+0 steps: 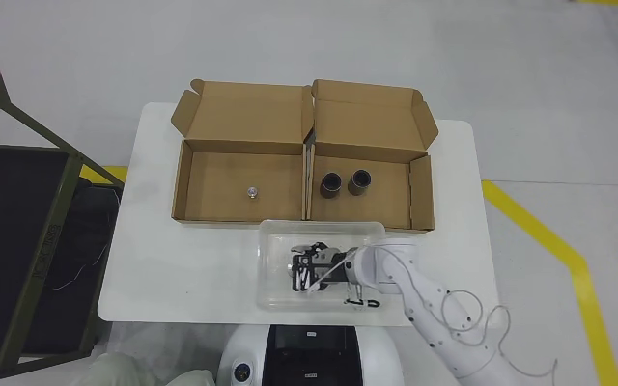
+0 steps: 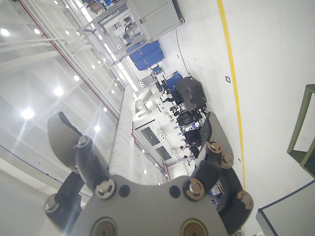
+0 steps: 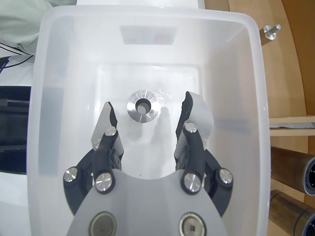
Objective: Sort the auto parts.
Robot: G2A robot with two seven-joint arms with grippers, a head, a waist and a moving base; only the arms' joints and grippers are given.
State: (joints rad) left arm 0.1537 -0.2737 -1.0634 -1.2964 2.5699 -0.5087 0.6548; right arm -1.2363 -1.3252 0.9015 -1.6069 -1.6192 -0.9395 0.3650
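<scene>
Right gripper (image 3: 149,110) hung inside the translucent white plastic bin (image 3: 147,13), fingers (image 3: 185,114) apart above the shiny silver metal ring (image 3: 153,111), bin's label (image 3: 149,35) unreadable.

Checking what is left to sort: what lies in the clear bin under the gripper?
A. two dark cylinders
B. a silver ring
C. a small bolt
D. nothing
B: a single silver ring lies on the floor of the bin, just ahead of the open right gripper; the cylinders sit in a cardboard box.
</scene>
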